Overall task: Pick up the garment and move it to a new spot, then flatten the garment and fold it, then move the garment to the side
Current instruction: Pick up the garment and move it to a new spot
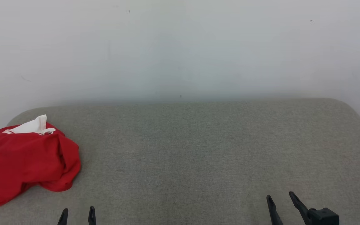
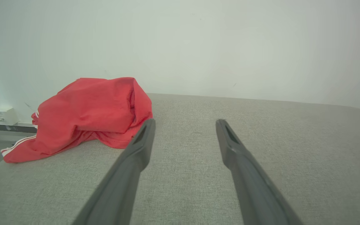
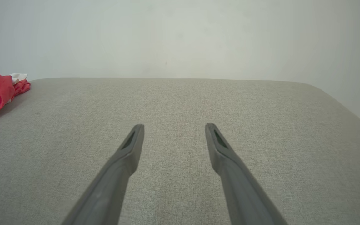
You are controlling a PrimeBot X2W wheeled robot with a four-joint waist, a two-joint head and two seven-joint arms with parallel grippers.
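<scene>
A red garment lies crumpled in a loose heap at the far left of a grey fabric-covered surface, its left edge reaching the rim of that surface. A white panel shows at the back of the heap, and thin white stripes run along its lower left hem. Behind the surface stands a plain pale wall. My left end effector sits at the near edge, to the right of the garment and apart from it, its two dark fingers spread wide with nothing between them. In my left wrist view the garment rises just beyond and to the left of my left finger. My right end effector sits at the near right, well apart from the garment, fingers likewise spread wide and holding nothing, above bare grey fabric.
</scene>
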